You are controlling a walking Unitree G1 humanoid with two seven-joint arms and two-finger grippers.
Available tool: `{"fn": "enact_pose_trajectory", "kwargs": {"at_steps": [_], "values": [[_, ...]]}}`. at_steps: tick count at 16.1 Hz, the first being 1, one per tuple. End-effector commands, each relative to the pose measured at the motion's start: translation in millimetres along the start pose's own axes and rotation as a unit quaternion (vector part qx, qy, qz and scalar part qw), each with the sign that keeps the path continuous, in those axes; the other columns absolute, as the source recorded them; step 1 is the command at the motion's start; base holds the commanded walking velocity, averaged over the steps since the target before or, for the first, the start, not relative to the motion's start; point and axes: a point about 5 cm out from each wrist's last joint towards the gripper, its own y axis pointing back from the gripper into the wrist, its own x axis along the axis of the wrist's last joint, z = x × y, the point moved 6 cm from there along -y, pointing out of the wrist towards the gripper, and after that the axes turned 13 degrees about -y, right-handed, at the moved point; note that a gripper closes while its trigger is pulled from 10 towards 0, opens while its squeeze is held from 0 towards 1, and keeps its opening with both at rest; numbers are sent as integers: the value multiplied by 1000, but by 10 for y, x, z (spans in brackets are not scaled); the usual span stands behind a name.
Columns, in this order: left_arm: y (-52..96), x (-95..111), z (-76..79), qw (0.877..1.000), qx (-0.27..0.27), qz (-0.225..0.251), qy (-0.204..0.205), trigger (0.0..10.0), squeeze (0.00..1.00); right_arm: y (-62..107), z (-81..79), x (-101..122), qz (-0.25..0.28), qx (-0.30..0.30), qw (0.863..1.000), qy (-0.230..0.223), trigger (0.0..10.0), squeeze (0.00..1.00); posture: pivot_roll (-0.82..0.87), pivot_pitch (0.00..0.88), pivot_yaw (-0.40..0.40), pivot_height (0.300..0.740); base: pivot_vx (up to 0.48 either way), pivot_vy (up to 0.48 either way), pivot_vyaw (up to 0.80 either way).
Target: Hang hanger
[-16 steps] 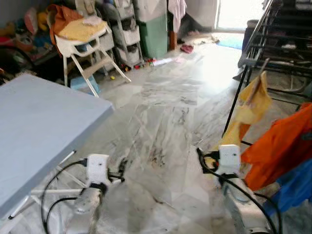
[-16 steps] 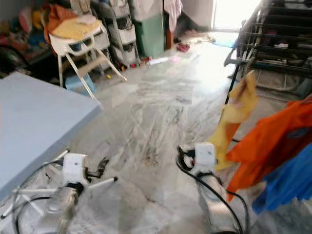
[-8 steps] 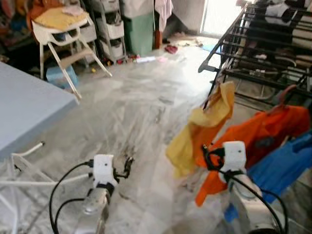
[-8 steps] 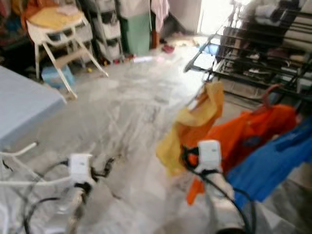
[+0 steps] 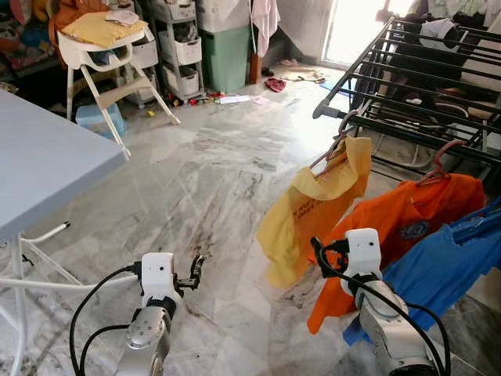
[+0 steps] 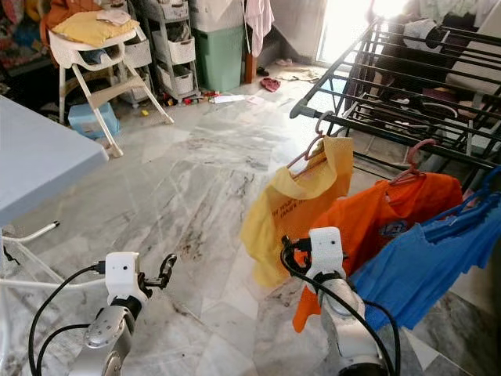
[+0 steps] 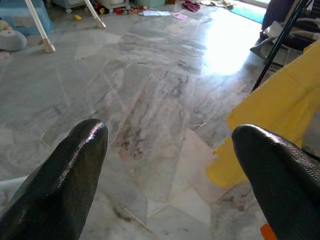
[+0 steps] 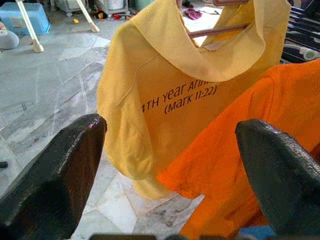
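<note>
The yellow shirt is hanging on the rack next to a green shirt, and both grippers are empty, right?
Not quite. The shirt beside the yellow shirt on the rack is orange, not green; the right wrist view shows both up close. The left gripper and right gripper are indeed empty.

The yellow T-shirt [image 8: 165, 95], centre frame, carries dark print. It reads "…TH Year Anni…" above "(Mark 11:22)", partly hidden by folds.

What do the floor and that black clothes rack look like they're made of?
The floor looks like polished marble or marble-look tile: grey veining, visible joints, glare from the doorway. The drying rack looks like metal tubing with a dark coating: thin, straight black bars, faintly glossy.
</note>
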Motion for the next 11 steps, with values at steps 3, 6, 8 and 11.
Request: {"fn": "enact_pose_trajectory", "kwargs": {"at_steps": [3, 6, 8, 11], "values": [[-87, 125, -36, 1000, -6, 16, -15, 10000, 0, -9, 92, 32, 8, -22, 1000, -9, 10000, 0, -118, 0, 28, 740, 0, 0, 0], [-125, 187, -27, 999, -20, 23, -16, 10000, 0, 4, 102, 12, 12, -29, 999, -16, 10000, 0, -123, 0, 52, 740, 0, 0, 0], [-117, 160, -29, 999, -24, 18, -22, 10000, 0, 20, 111, 3, 17, -36, 999, -21, 10000, 0, -126, 0, 77, 740, 0, 0, 0], [-100, 146, -42, 999, -31, 18, -34, 10000, 0, 28, 117, 19, 24, -43, 998, -29, 10000, 0, -136, 0, 111, 740, 0, 0, 0]]}}
